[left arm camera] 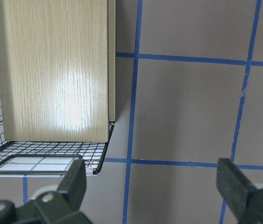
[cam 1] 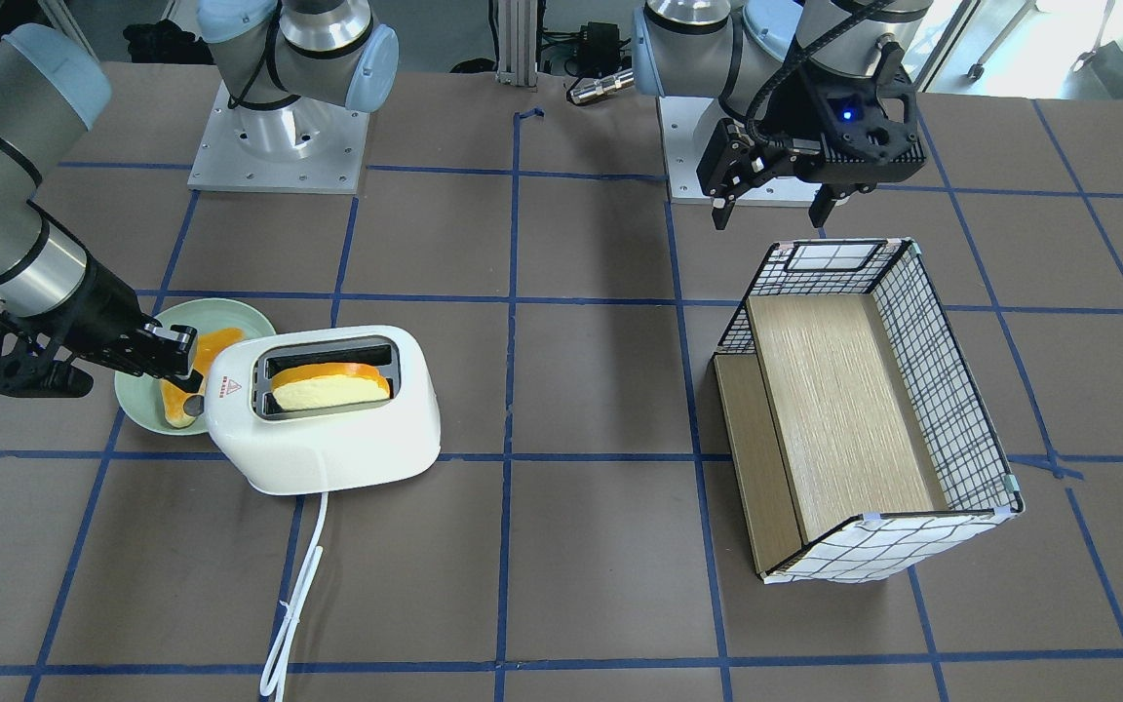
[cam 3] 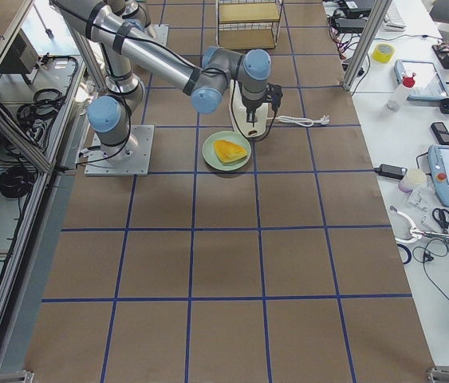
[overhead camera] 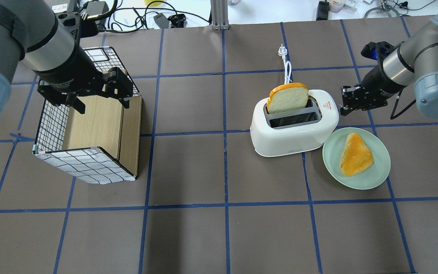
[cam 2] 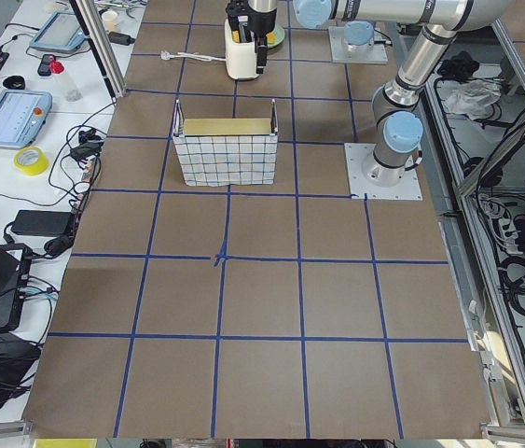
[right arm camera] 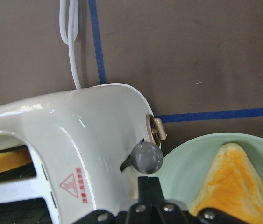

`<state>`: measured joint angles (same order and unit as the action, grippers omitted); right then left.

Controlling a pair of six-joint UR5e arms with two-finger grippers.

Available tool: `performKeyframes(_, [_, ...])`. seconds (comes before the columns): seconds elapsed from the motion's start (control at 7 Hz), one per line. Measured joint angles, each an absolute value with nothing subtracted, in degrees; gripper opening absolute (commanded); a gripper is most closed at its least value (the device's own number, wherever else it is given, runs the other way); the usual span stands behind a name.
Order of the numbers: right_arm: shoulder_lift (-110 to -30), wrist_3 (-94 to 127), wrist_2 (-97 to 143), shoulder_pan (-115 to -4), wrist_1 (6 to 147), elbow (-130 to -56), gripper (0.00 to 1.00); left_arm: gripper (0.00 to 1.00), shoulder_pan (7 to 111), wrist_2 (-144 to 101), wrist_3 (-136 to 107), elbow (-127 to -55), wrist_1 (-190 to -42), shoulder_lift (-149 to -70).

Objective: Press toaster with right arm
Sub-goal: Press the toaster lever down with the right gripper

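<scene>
The white toaster [overhead camera: 293, 127] stands right of the table's middle, with a bread slice [overhead camera: 288, 98] standing high in its far slot. My right gripper [overhead camera: 346, 104] is shut and empty, right at the toaster's right end. In the right wrist view its closed fingertips [right arm camera: 148, 193] sit just next to the grey lever knob [right arm camera: 146, 157], above a brass dial [right arm camera: 157, 130]; I cannot tell if they touch it. In the front-facing view this gripper [cam 1: 181, 366] is at the toaster's [cam 1: 328, 429] left end. My left gripper [overhead camera: 101, 104] is open and empty above the wire basket.
A pale-green plate [overhead camera: 375, 175] with an orange-crusted bread piece [overhead camera: 356, 154] lies beside the toaster's right end, under my right gripper. The toaster's white cord [overhead camera: 287, 64] runs away across the table. A wire basket [overhead camera: 89, 163] with wooden panels stands on the left.
</scene>
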<state>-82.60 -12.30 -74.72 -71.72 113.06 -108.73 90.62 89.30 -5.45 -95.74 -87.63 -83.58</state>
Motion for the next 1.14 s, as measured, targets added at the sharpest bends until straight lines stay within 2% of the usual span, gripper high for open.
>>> performKeyframes(1.14, [-79.47,-12.31,-74.53,-71.72,114.76,-108.81,0.0,1.0,90.62,89.31,-5.45,-95.76,-87.63,-83.58])
